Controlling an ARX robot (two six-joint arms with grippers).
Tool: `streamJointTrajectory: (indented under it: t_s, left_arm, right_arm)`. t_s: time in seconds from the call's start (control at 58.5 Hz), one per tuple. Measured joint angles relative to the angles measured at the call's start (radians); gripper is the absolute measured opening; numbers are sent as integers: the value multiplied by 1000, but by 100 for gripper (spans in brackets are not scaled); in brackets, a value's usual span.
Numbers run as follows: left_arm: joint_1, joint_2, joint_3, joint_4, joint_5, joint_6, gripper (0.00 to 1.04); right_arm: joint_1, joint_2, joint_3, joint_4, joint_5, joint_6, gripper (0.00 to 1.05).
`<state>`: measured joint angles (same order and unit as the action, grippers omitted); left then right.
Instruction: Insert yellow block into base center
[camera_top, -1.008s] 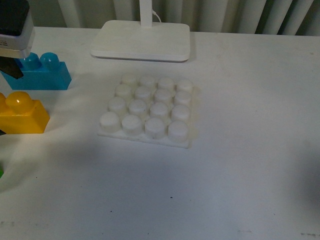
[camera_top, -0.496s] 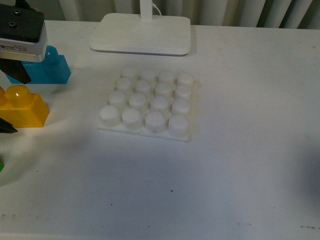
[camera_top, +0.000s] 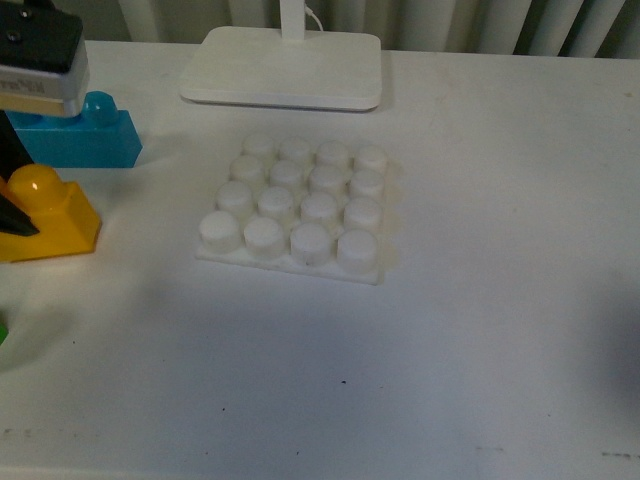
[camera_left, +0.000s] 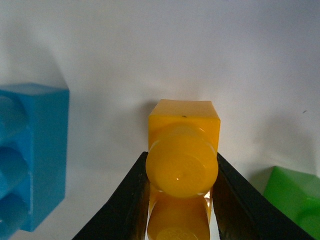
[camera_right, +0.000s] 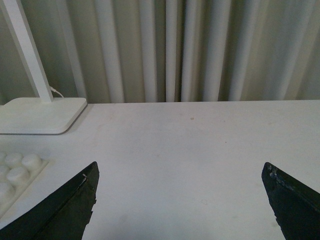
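The table (camera_top: 500, 330) carries the base (camera_top: 296, 212) near its middle, studs bare; a blue brick (camera_top: 95, 142) lies at the left edge; the yellow block (camera_top: 50, 215) sits just in front of it, clamped by the left gripper (camera_left: 181, 172); the right gripper (camera_right: 180, 200) gapes wide, holding nothing.

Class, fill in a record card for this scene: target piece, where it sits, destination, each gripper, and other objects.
target piece: yellow block
where it sits: on the table, left of the base in the front view, apart from it
destination: base, all studs bare
left gripper: closed against the yellow block's sides
right gripper: open, holding nothing
other objects: blue brick, green block, lamp foot
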<state>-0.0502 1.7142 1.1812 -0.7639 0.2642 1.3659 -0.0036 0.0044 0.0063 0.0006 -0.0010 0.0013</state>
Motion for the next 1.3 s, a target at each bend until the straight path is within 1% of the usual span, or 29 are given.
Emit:
streamJointTrajectory:
  t_s: [0.12, 0.239, 0.478, 0.547, 0.632, 0.854, 1.299]
  left_arm:
    - [-32, -29, 37, -9, 29, -23, 31]
    - [-84, -41, 80, 7, 42, -48, 31]
    - [-247, -23, 175, 56, 42, -123, 31]
    - [-302, 12, 196, 86, 22, -142, 31]
    - [-341, 57, 212, 96, 2, -153, 31]
    - [-369, 134, 233, 116, -31, -158, 31]
    - [-357, 217, 291, 125, -48, -153, 31]
  right_arm:
    - [0, 0, 0, 0, 0, 0, 96]
    - [0, 0, 0, 0, 0, 0, 96]
    - [0, 0, 0, 0, 0, 0, 96]
    - [0, 0, 0, 0, 0, 0, 96]
    - [0, 0, 0, 0, 0, 0, 96]
    - [0, 0, 0, 0, 0, 0, 96]
    - [0, 0, 0, 0, 0, 0, 96]
